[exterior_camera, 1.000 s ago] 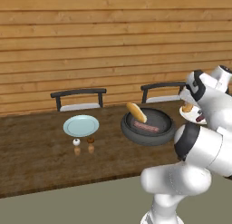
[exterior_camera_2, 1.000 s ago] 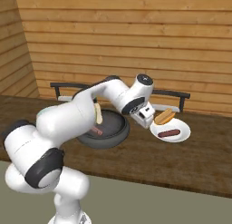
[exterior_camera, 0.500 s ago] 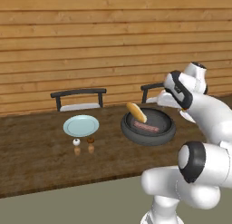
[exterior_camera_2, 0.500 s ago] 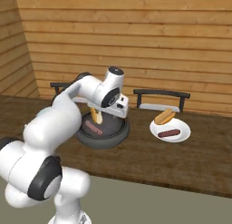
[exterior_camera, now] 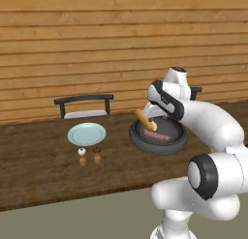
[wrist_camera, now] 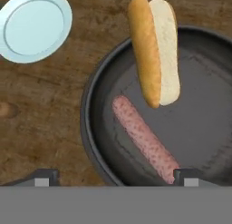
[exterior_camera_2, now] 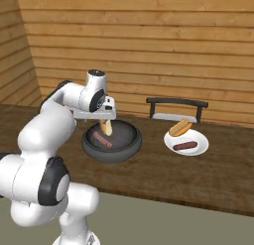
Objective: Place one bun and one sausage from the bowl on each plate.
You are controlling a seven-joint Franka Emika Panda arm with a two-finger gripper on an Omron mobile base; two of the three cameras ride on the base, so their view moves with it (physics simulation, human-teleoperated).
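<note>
While the arm reaches out over the wooden desk (exterior_camera: 43, 160), the end effector (wrist_camera: 115, 175) hangs above the black-grey bowl (exterior_camera_2: 124, 151), fingers spread wide with nothing between them. Down in that bowl lies one sausage (wrist_camera: 145, 139) flat on the bottom, and a bun (wrist_camera: 155, 51) leans up against the rim, one end poking out past the edge. Over in the right base view, the white plate (exterior_camera_2: 198, 149) sits just beside the bowl and already carries a bun (exterior_camera_2: 179, 126) and a sausage (exterior_camera_2: 185, 146), side by side. On the bowl's other side, the pale blue plate (exterior_camera: 86, 134) is bare, with two small shakers (exterior_camera: 89, 155) standing just in front of it. Behind the desk are two dark chair backs (exterior_camera: 84, 99) against the plank wall.
</note>
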